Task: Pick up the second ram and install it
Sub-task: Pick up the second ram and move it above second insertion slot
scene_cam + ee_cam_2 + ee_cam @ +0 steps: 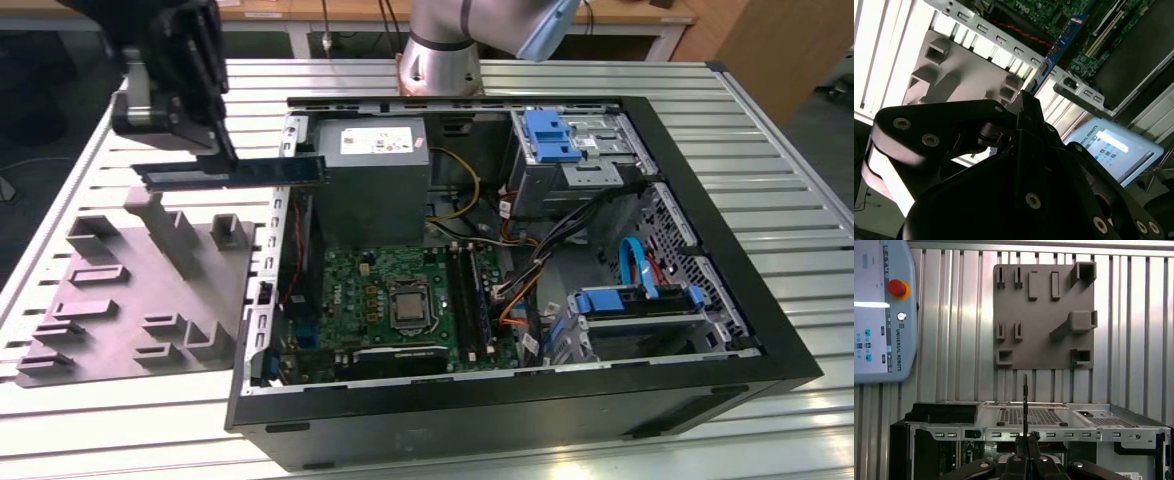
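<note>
The second ram (260,171) is blue and the tool (220,152) black. The tray (134,290) is plain grey, the circuit board (400,290) green and the power box (378,190) grey (its label white). The drive brackets (550,135) are bright blue. The desk (787,200) is silvery, ribbed in parallel stripes.

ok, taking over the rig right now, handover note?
Hand: shut on the second ram, stick held level in the air.
Where: the ram hangs beside the case wall on the exterior view's left, above the far end of the grey tray.
Done: ram picked up off the tray.
Left: not yet over the green board; not seated in a slot strip.
</note>
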Controlling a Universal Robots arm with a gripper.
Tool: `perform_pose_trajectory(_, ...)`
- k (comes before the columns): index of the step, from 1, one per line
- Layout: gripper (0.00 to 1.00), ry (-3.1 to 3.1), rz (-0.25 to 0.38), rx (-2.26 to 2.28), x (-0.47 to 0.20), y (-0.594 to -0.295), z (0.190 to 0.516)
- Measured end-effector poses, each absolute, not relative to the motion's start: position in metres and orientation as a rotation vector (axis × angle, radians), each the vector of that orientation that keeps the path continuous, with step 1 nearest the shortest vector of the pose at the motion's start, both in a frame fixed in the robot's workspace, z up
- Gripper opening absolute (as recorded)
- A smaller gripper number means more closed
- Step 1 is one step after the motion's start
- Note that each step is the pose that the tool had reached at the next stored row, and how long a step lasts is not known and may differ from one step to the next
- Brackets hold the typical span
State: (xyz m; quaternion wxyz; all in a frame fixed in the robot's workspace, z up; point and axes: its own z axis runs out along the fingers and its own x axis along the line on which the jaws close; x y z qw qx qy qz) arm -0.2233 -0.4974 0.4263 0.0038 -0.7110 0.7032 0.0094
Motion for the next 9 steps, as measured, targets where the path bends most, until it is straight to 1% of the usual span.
perform_pose_trajectory(9, 0.12, 2.204, 0.03, -2.228, -0.185, -0.497, 0.426)
